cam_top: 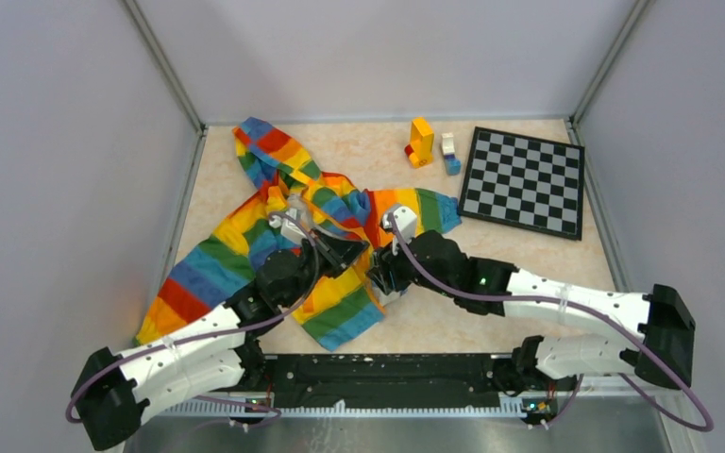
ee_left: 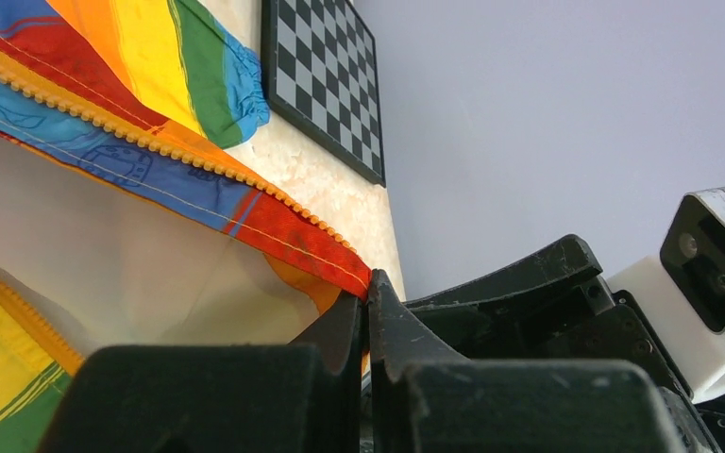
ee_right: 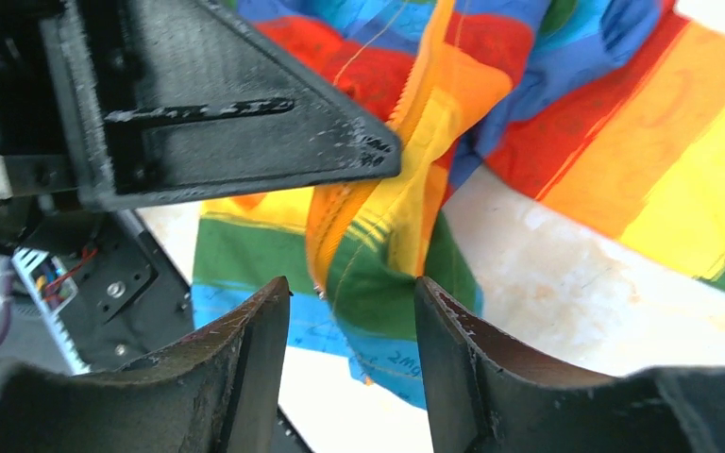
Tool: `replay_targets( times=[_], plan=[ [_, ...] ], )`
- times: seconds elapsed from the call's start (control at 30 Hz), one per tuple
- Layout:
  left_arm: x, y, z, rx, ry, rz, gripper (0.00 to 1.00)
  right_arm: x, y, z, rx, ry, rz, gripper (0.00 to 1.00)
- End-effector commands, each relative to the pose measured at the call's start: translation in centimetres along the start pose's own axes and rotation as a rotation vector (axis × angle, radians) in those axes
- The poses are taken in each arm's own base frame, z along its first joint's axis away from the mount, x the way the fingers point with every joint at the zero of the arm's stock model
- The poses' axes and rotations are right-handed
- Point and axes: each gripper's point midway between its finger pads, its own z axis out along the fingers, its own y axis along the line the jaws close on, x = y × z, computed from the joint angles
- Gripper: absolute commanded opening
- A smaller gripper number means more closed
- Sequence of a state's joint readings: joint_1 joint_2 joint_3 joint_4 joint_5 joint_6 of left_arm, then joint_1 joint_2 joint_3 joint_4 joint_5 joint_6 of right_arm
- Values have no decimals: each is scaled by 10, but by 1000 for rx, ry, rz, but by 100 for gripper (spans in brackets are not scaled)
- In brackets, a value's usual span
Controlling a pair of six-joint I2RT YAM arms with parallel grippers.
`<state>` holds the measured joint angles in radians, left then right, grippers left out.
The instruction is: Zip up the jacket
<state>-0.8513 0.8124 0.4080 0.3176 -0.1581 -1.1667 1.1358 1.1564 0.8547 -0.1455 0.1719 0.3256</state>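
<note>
The jacket (cam_top: 274,236) lies spread on the left half of the table (cam_top: 491,326), hood up toward the far left corner, one sleeve running down toward the near left corner and the other reaching out toward the chessboard (cam_top: 523,181). Its hem sits close to the near edge, at the middle. And the front is wide open, so this looks like the very start of the job: getting the two bottom ends of the zipper together. Both arms are bunched in at that hem. The left gripper (ee_left: 366,302) is pinched fully closed on the bottom corner of one front panel, right at the end of the teeth, lifting it so the cloth hangs taut. The right gripper (ee_right: 351,293) stands well open, its jaws either side of a drooping fold of the other panel's edge, apparently not yet pressing on it. The next move, by the look of it, calls for closing on that fold low down and then lining it up with the held corner; a slider cannot be made out in any view. The fabric is soft and rumpled, banded in red, orange, yellow, green and blue, and the orange zipper strip (ee_left: 151,143) shows a neat row of small beaded teeth.
</note>
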Motion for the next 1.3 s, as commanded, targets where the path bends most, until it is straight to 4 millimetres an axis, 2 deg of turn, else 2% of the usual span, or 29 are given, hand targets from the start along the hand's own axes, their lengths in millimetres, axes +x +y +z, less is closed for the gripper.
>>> replay_targets(
  times=[0.0, 0.17, 0.2, 0.3, 0.37, 0.4, 0.43, 0.5, 0.63, 0.73, 0.77, 0.83, 0.9, 1.0, 1.1, 1.27],
  plan=[
    [-16, -27, 1, 56, -46, -1, 0, -36, -4, 7, 55, -128, -34, 50],
    [-15, -30, 4, 56, -36, -5, 0, -34, -1, 22, 52, -118, -20, 47],
    [-14, -29, 4, 54, -32, -4, 0, -33, -1, 24, 56, -114, -17, 43],
    [-15, -28, 4, 43, -36, 4, 0, -34, 0, 23, 47, -124, -9, 20],
    [-16, -25, 3, 24, -38, 18, 0, -34, 1, 20, -9, -136, 6, 4],
    [-17, -25, 2, 18, -38, 29, 3, -34, 4, 19, -72, -138, 23, 0],
    [-17, -23, 1, 8, -34, 40, 12, -35, 2, 18, -140, -137, 48, 0],
    [-18, -20, -4, -5, -31, 70, 36, -32, 11, 13, -309, -127, 69, 0],
    [-15, -18, -18, 0, -1, 152, 78, -27, 21, 6, -512, -101, 93, 0],
    [-3, -25, -30, 58, 77, 226, 97, -30, 19, 4, -591, -101, 157, 0],
    [2, -27, -34, 78, 110, 246, 99, -32, 17, 3, -609, -104, 183, 0],
    [19, -28, -42, 126, 196, 282, 98, -33, 18, 0, -654, -100, 217, 0],
    [35, -27, -47, 187, 270, 319, 89, -34, 20, -1, -688, -90, 237, 0],
    [50, -21, -50, 230, 341, 361, 60, -34, 23, -2, -733, -75, 272, 0],
    [53, -18, -49, 238, 351, 398, 47, -33, 23, -1, -750, -70, 288, 0],
    [43, -6, -44, 152, 318, 453, 39, -32, 22, -3, -747, -72, 289, 0]
  ],
)
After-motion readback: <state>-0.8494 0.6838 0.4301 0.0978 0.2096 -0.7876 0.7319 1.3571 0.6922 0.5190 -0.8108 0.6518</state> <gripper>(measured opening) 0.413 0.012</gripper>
